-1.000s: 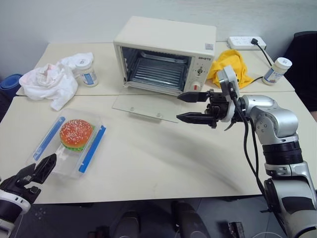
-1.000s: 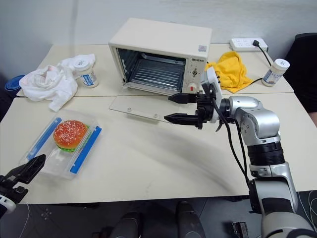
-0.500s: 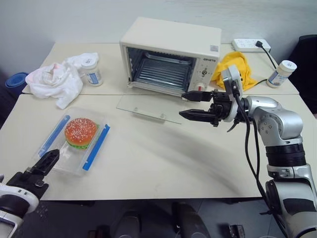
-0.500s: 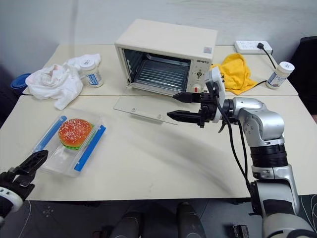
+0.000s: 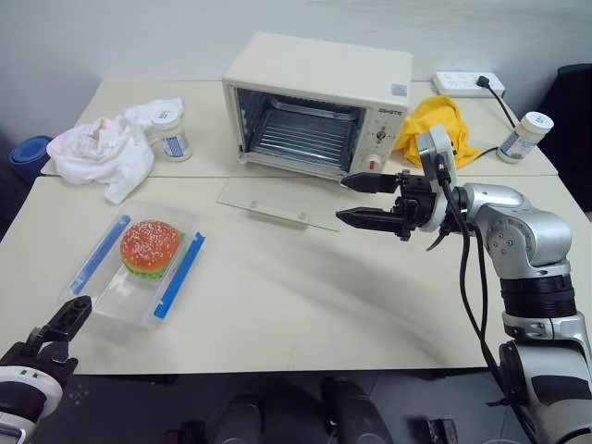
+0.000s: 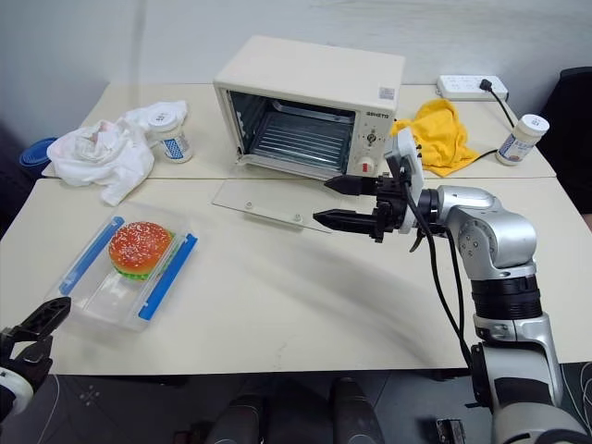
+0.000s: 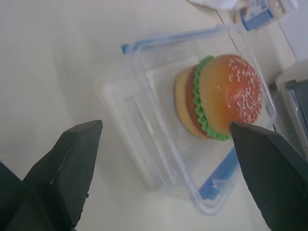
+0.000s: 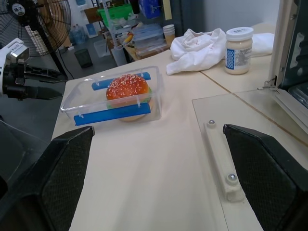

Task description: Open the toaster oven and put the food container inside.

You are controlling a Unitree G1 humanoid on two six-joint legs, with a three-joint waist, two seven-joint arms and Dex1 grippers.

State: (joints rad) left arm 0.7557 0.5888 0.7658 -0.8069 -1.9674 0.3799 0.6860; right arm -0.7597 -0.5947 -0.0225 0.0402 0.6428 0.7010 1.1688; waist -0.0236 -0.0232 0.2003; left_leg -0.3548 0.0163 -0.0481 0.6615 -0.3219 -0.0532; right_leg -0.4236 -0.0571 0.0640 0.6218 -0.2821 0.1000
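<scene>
Fingers (image 6: 338,220) of the right gripper (image 6: 335,202) stand spread and empty, pointing across the bench (image 6: 305,305) just above the front edge of the toaster oven's lowered glass door (image 6: 268,201). At the near left corner of the bench, the left gripper (image 5: 63,326) hangs with its fingers equally parted and released, close to the near end of the food container (image 5: 129,270) but holding nothing.

The food container, a clear shallow plastic box with blue clips along its two long sides, rests on the bench to the left of the toaster oven (image 5: 319,106) and well apart from it. Inside sits a toy burger (image 5: 150,247) with a seeded orange bun and a green lettuce frill, placed toward the far end of the box; the near end is bare. No lid can be made out for certain.

The toaster oven stands open, its wire rack (image 5: 305,137) visible and nothing resting on it. A small white jar (image 5: 169,136) with a blue label stands beside a crumpled white cloth (image 5: 97,153) at the far left; a second jar (image 5: 524,134) stands at the far right near a yellow cloth (image 5: 433,125) and a power strip (image 5: 467,83).
</scene>
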